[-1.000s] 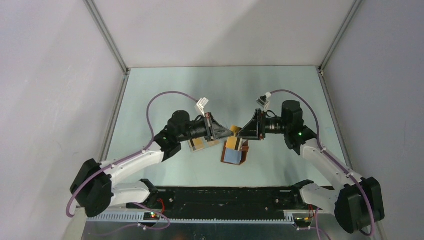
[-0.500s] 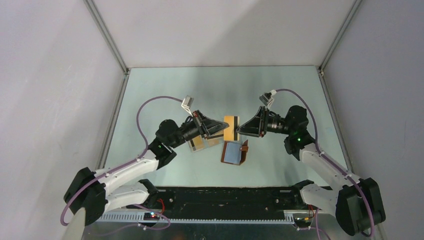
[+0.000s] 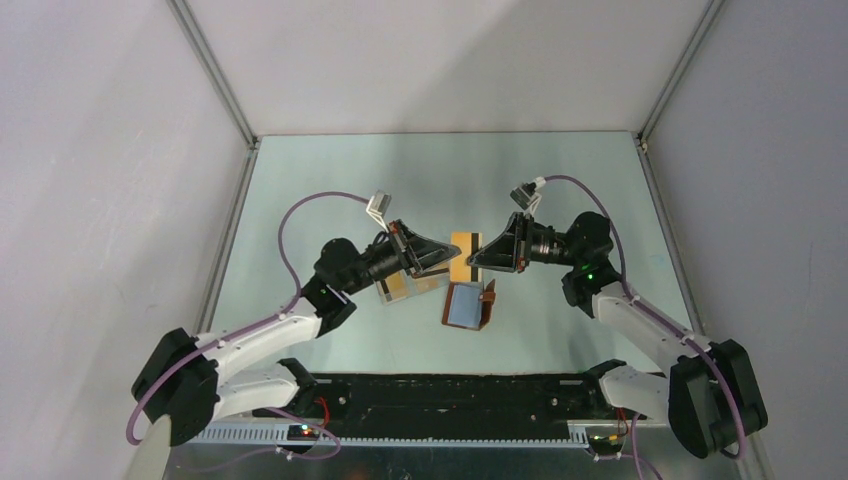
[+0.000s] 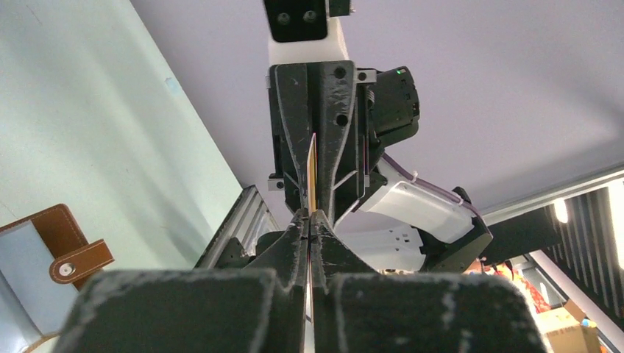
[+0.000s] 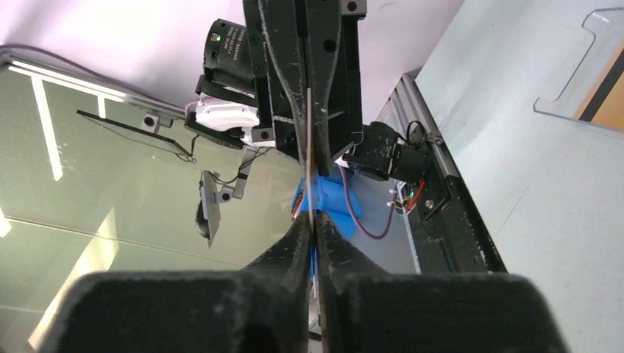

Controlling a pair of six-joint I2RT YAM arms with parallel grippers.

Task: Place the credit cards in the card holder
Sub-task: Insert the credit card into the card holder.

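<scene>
Since a second ago the arms have drawn one credit card [image 3: 461,258] up to hang just beyond the far edge of the card holder [image 3: 467,305]. The right gripper [image 3: 474,262] has gone from spread to pinching its right edge, opposite the left gripper [image 3: 447,263], which is pressed tight on the left edge. The card is judged light, thin, stiff and slick, so it is liable to pivot in one narrow pinch. It is best held by a short edge, leaving the other free for a pocket of the holder, which lies open just right of the clear box [image 3: 398,288].
</scene>
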